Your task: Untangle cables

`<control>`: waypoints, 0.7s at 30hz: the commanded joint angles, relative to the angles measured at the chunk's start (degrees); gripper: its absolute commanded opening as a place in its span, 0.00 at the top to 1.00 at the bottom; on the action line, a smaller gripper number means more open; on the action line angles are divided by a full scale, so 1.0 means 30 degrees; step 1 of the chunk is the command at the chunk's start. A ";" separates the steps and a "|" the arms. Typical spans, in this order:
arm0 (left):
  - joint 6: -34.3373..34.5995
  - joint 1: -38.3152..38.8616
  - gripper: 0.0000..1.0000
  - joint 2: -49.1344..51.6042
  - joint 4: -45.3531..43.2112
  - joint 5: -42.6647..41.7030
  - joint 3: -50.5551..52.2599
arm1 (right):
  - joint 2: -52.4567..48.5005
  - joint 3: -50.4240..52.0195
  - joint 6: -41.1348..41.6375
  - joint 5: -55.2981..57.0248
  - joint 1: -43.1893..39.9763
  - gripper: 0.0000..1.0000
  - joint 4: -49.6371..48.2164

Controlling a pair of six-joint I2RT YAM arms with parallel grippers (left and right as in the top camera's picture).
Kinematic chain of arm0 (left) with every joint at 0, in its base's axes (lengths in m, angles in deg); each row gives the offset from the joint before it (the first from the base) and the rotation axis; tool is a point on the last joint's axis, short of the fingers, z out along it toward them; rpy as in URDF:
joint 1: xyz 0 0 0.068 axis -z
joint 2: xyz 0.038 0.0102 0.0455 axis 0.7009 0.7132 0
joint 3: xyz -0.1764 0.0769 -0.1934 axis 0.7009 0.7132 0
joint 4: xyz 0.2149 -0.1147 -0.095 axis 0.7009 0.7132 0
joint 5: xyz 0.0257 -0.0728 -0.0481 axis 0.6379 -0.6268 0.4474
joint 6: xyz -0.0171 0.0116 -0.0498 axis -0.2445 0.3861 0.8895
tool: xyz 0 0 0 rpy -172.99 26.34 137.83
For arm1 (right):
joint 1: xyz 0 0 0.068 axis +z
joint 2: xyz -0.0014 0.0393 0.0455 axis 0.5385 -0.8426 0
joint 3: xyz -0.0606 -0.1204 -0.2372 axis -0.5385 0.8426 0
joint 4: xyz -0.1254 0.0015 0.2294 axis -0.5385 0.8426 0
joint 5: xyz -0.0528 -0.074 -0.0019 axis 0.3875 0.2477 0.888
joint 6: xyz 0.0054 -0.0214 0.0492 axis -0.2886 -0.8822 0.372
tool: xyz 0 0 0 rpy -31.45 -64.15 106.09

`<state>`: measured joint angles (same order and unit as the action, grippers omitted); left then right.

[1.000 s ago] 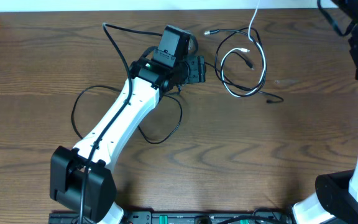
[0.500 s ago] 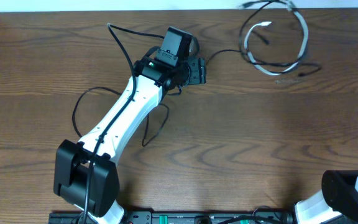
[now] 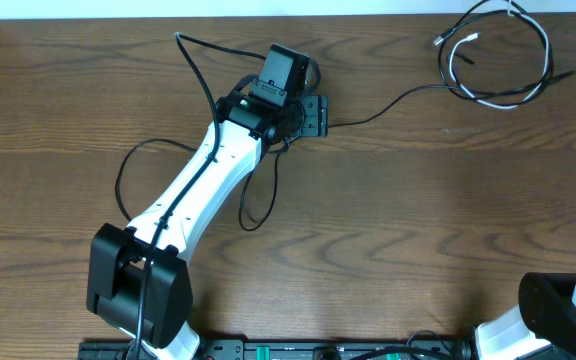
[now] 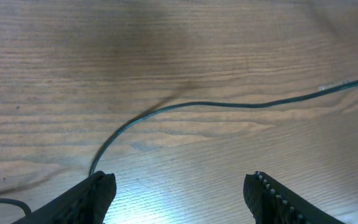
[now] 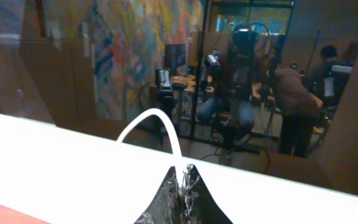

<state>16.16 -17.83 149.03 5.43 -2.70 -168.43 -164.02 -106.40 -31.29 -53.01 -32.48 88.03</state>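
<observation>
The tangled cables (image 3: 498, 62), black ones and one white (image 3: 488, 100), hang in a loop at the table's far right corner. One black cable (image 3: 388, 105) stretches from that loop left to my left gripper (image 3: 315, 115). In the left wrist view the left gripper (image 4: 182, 190) is open well above the table. That black cable (image 4: 229, 104) crosses ahead of it and curves down to the left finger. My right gripper (image 5: 182, 174) is shut on the white cable (image 5: 148, 119), lifted and facing off the table. It is out of the overhead view.
Another thin black cable (image 3: 258, 205) loops on the wooden table (image 3: 418, 230) under and beside the left arm. The right arm's base (image 3: 563, 310) stands at the near right corner.
The cable bundle has moved right and up toward the far right corner. The black cable from it to the left gripper has drawn out straighter. The left arm has barely moved.
</observation>
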 commanded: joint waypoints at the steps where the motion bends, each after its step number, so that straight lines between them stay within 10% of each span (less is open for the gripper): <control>1: -0.0816 -0.0087 0.26 0.0262 0.0000 -0.0066 -0.0095 | -0.0051 -0.0124 0.0270 -0.0903 -0.0146 0.99 0.0073; 21: -0.1107 -0.0852 0.14 0.0291 -0.4809 -0.9522 -0.0095 | -0.0124 -0.0124 0.0328 -0.1086 0.0007 0.99 0.0852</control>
<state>10.32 -20.93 149.03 -7.22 -27.11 -168.43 -164.11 -106.40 -31.27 -55.76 -32.46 90.67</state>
